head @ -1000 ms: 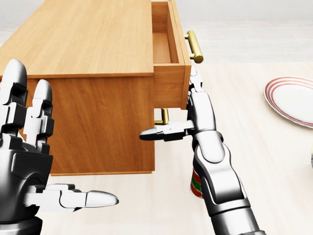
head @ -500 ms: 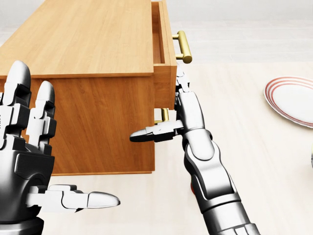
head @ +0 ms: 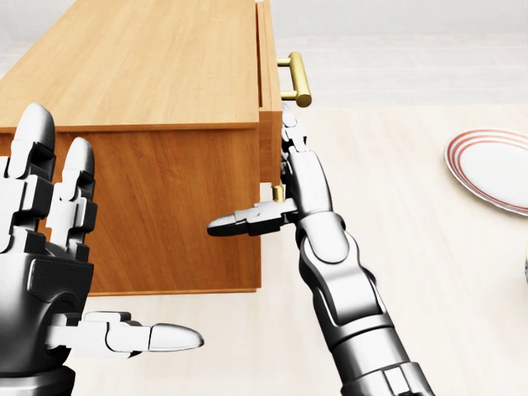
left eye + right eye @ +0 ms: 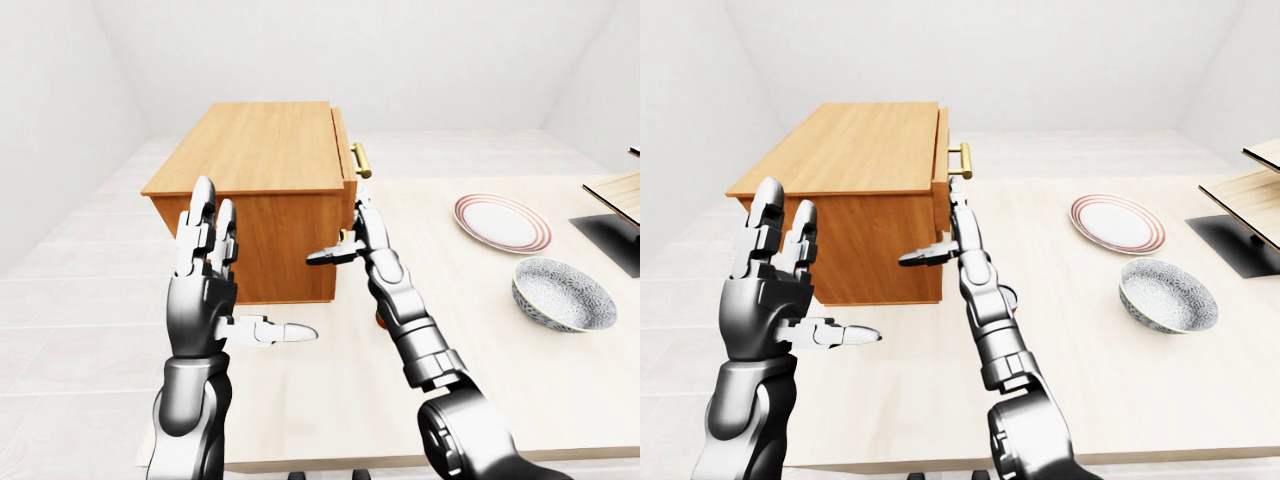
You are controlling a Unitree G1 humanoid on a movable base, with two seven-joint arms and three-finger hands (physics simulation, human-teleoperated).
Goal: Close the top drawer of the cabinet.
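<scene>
So left hand (image 3: 49, 272) raised at far left, fingers spread wide, holding nothing. Cabinet (image 3: 157, 124) on table (image 3: 429, 264), top drawer (image 3: 266, 91) only slightly out. Right hand (image 3: 285, 194) flat, fingers extended against drawer front below brass handle (image 3: 297, 78). Plate (image 4: 502, 222), bowl (image 4: 563, 292) right.

Chrome-silver segmented arms, blk joints

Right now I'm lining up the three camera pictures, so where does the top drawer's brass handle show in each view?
Left-eye view: brass handle above centre, at the cabinet's upper right corner.
Head view: brass handle near the top, right of centre.
Right-eye view: brass handle above centre, midway across.
Shared landmark: the right hand reaches up just below it in every view.
</scene>
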